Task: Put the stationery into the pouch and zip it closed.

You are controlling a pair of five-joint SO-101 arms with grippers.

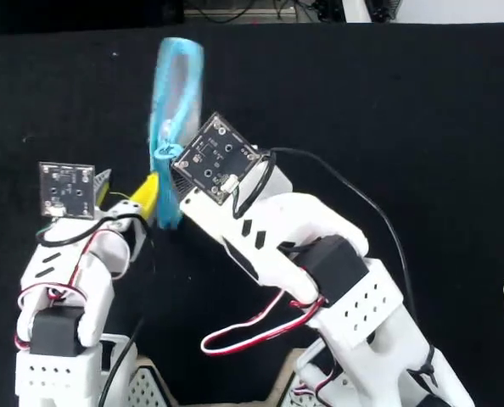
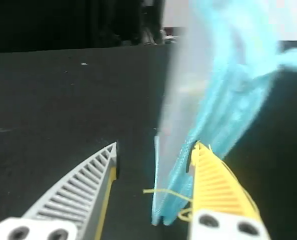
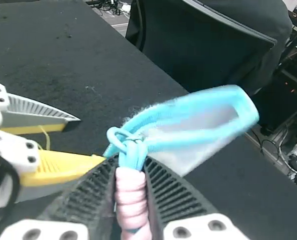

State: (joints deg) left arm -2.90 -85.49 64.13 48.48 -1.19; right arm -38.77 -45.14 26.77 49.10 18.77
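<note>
Standing on end, blue pouch (image 1: 177,85) at 11 o'clock over black tabletop (image 1: 405,110) in high view; arms at 7 and 5 o'clock meet at its lower end.
Left wrist: left jaws released, pouch edge against yellow finger (image 2: 216,185).
Right wrist: right jaws clenched on pink pull (image 3: 131,200), blue cord (image 3: 123,142) knotted to it.

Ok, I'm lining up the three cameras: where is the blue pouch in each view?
High view: the pouch runs up the picture, left of centre, from beside the left tool.
Left wrist view: it rises beside that tool's yellow finger.
Right wrist view: it stretches away from the right tool, which clamps its pull.
Shared landmark: the yellow finger, at the pouch's near end.
</note>
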